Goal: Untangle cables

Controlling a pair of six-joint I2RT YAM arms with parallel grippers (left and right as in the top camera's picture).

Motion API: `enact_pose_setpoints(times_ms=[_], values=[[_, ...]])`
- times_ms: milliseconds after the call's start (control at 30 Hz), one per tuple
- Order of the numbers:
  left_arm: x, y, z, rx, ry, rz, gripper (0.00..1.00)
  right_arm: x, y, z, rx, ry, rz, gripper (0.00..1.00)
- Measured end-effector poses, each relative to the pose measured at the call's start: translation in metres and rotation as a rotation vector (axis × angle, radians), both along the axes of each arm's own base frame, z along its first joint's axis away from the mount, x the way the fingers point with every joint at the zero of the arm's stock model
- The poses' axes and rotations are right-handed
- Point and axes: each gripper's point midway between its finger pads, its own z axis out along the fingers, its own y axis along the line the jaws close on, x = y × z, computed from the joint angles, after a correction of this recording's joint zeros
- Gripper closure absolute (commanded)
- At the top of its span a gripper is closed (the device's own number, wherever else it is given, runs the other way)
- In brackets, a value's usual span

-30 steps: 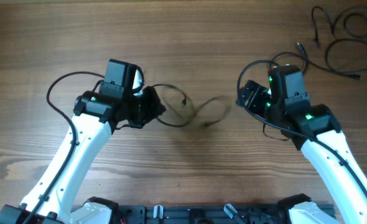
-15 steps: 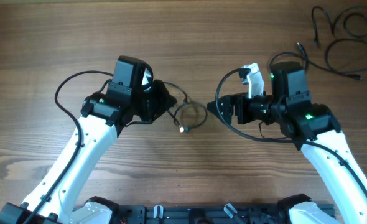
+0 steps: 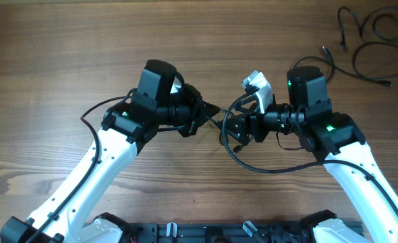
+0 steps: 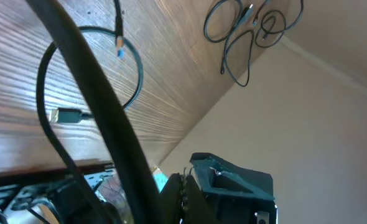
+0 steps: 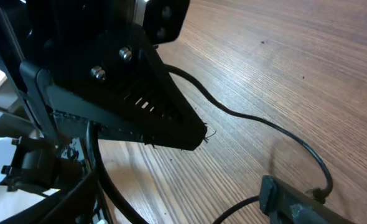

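The left gripper (image 3: 206,112) and right gripper (image 3: 231,125) have moved together over the looped cable (image 4: 66,115), probably to separate it. Whether the left gripper's fingers are apart cannot be told; the right gripper's are wide apart.

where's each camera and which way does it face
overhead: above the table, facing down; left arm and right arm show
left wrist: on its arm, facing across the wood to the cable pile; a thick arm cable crosses
right wrist: low over wood; a black end effector finger shows
shared: the cable pile also shows overhead
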Motion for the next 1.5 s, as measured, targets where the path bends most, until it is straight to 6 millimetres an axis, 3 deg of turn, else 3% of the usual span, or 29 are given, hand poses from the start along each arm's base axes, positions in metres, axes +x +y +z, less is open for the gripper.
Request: enact_pose_setpoints(times_ms=[133,367,533,667,733,767,900,933,1067,1200,1500], values=[[0.003,0.002,-0.002,0.005,0.027,0.041,0.96,-0.004,-0.001,-0.004,-0.013,0.022,0.006,0.41],[0.003,0.001,-0.004,0.006,0.072,0.092,0.96,-0.015,0.007,-0.007,-0.021,0.032,0.048,0.43],[0.000,-0.003,-0.004,0.001,0.085,0.090,0.96,-0.024,0.018,-0.008,-0.033,0.017,0.095,0.65],[-0.002,-0.005,-0.004,0.001,0.089,0.087,0.96,-0.024,0.017,-0.008,-0.038,0.011,0.093,0.96],[0.000,-0.004,-0.005,0.007,0.085,0.096,0.95,-0.027,0.020,-0.007,-0.032,0.011,0.109,0.96],[0.001,-0.003,-0.005,0.008,0.084,0.098,0.84,-0.027,0.020,-0.007,-0.031,0.017,0.107,0.96],[0.000,-0.004,-0.005,0.013,0.070,0.083,0.06,-0.011,0.011,-0.015,-0.079,0.058,-0.028,0.96],[0.000,-0.003,-0.005,0.022,0.046,0.069,0.00,-0.003,0.005,-0.018,-0.098,0.078,-0.101,0.96],[0.001,0.000,-0.009,0.069,-0.031,0.018,0.00,0.020,-0.018,-0.029,-0.152,0.158,-0.368,0.96],[-0.003,0.011,-0.023,0.147,-0.007,0.035,0.00,0.030,-0.031,-0.033,-0.160,0.206,-0.518,0.96],[0.026,0.048,-0.037,0.321,-0.079,0.206,0.00,0.016,-0.044,-0.050,-0.201,0.346,-0.615,0.96]])
